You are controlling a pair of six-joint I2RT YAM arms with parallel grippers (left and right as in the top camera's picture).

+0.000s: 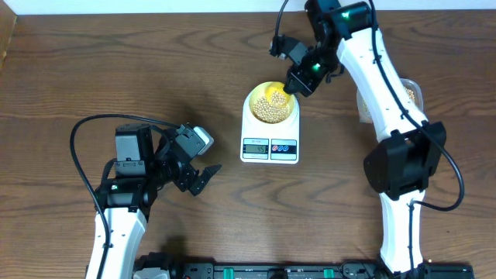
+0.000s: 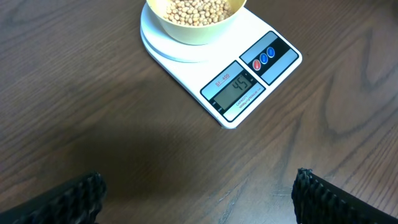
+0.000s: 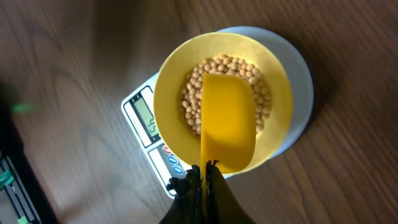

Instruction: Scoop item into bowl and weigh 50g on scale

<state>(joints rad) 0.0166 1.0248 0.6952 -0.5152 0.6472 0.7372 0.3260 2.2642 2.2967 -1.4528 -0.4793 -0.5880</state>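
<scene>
- Dark wood table [image 1: 116, 70] carries the scale [image 1: 270, 147], with the bowl [image 1: 258, 96] of beans [image 1: 271, 110] on it; the left wrist view crops the bowl's top.
- Right jaws pinch the scoop [image 3: 227, 121], which hides some beans.
- Left jaws are spread wide and empty; only the fingertips [image 2: 68, 199] show.
- Tub [image 1: 412, 93] sits mostly behind the right arm.

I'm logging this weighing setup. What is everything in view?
scale: one, white, mid-table, display reads 45
bowl: one, pale yellow, on the scale
beans: many, tan, in the bowl
scoop: one, bright yellow, over the bowl
tub: one, clear, far right, partly hidden
table: one, dark brown wood
left tool: one, black, open, left of the scale
right tool: one, black, shut on the scoop
</scene>
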